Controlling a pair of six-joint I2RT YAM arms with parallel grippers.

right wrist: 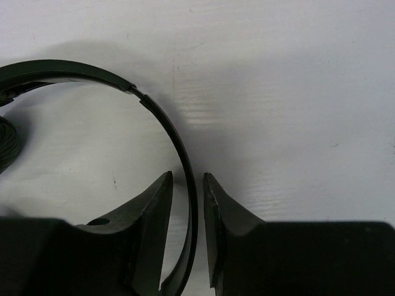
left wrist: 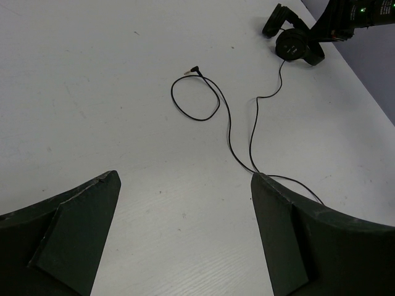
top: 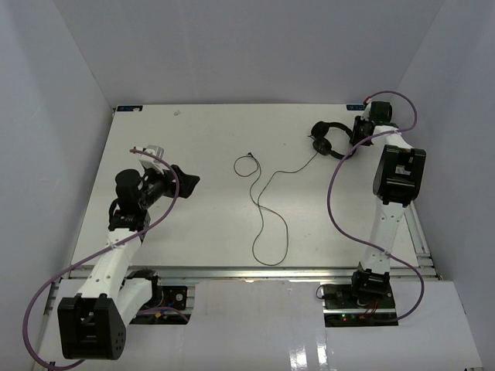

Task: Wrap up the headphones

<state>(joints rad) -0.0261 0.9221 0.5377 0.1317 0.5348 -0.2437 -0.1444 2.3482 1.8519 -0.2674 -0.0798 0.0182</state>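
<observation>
Left gripper (left wrist: pixel 185 179): jaws spread wide, with only bare table (top: pixel 209 139) between them.
Right gripper (right wrist: pixel 187 176): jaws drawn narrow, one on each side of the headband (right wrist: pixel 165 120). Slivers of table show beside the band at the tips — whether the pads pinch it lower down cannot be told.
Headphones (top: pixel 331 137): black, lying on the table at the right gripper, far ahead and to the right of the left jaws. The headband runs through the right jaws' gap, then arcs away ahead and to their left.
Cord (top: pixel 267 212): thin, black and slack on the table. It winds from the headphones in loose curves, passing behind the finger at the right of the left wrist view.
Plug (left wrist: pixel 194 70): at the end of a small loop of cord — ahead of the left jaws and well apart from them.
</observation>
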